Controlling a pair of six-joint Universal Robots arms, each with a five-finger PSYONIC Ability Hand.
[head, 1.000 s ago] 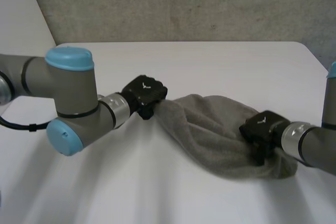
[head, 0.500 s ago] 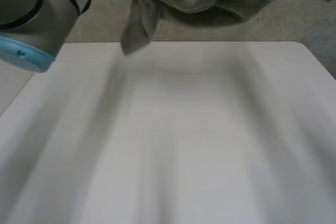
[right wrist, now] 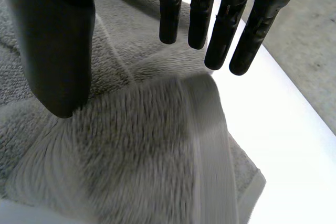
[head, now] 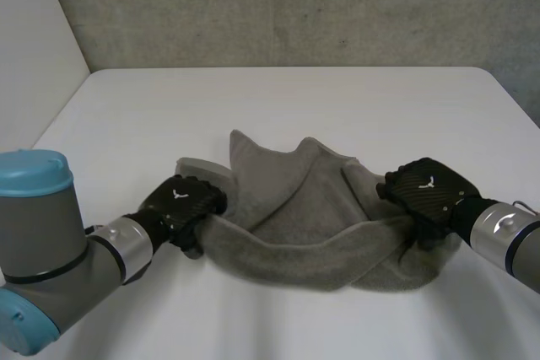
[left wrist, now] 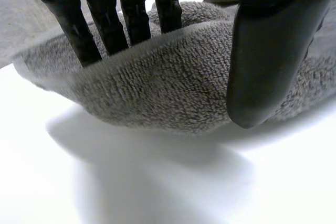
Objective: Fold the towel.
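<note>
Towel pinched in left hand — right hand straight-fingered.

Counter: white and flat — you see its far edge in front of the wall.
Wall: rough grey concrete behind your counter.
Side panel: plain white — at the counter's left.

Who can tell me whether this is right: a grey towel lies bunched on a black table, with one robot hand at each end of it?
Not quite. The table is white, not black, as the head view shows. The rest is right: the grey towel lies bunched on it, with the left hand at one end and the right hand at the other.
</note>
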